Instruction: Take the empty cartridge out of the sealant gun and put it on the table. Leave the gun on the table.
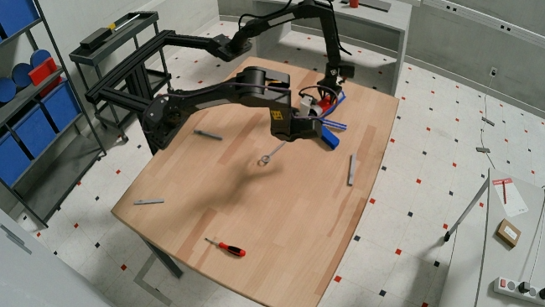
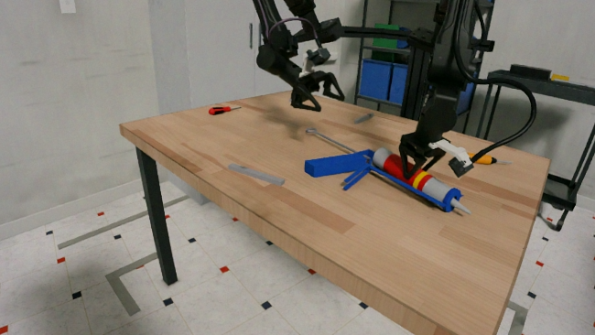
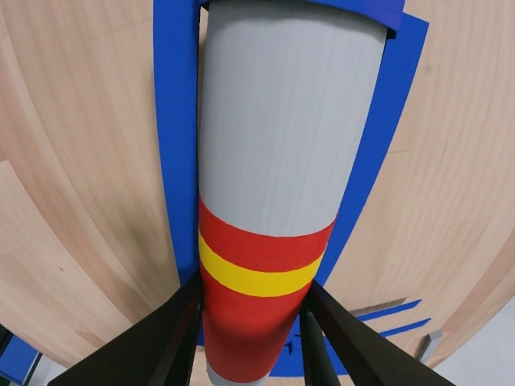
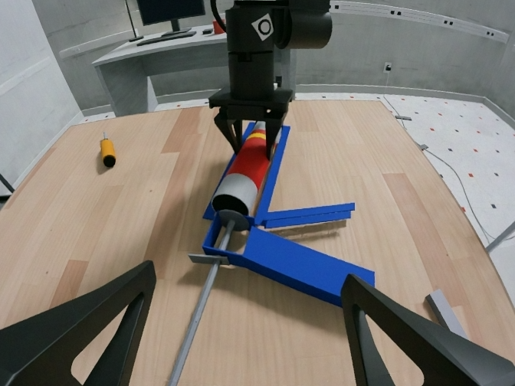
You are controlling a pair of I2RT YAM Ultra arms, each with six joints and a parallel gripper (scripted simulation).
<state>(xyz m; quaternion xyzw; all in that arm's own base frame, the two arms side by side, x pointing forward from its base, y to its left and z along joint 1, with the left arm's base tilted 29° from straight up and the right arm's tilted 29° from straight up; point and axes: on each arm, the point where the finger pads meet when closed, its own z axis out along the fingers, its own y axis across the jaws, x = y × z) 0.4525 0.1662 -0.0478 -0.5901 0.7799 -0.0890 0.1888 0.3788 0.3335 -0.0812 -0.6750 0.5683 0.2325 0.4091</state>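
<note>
The grey, red and yellow cartridge point(image 1: 326, 103) point(image 2: 437, 189) point(image 3: 287, 124) point(image 4: 249, 161) lies along the blue sealant gun point(image 1: 329, 138) point(image 2: 336, 165) point(image 3: 178, 145) point(image 4: 307, 266). Its open rear end is slightly raised, its front still inside the gun's end ring. The plunger rod point(image 1: 276, 148) point(image 2: 334, 142) point(image 4: 195, 315) is drawn back, its disc just behind the cartridge. My left gripper point(image 2: 413, 174) point(image 3: 254, 281) point(image 4: 254, 157) is shut on the cartridge's red part, one finger each side. My right gripper point(image 2: 331, 104) point(image 4: 250, 279) is wide open and empty, above the table behind the gun. Its fingers are hidden in the top view.
The table point(image 1: 268, 218) point(image 2: 275, 210) also bears a red screwdriver point(image 1: 230, 249) point(image 2: 220, 110), an orange-handled tool point(image 2: 482, 158) point(image 4: 108, 152) and grey bars; one bar point(image 1: 351, 169) point(image 2: 256, 174) point(image 4: 447, 313) lies beside the gun's handle. The right arm hangs over the plunger rod.
</note>
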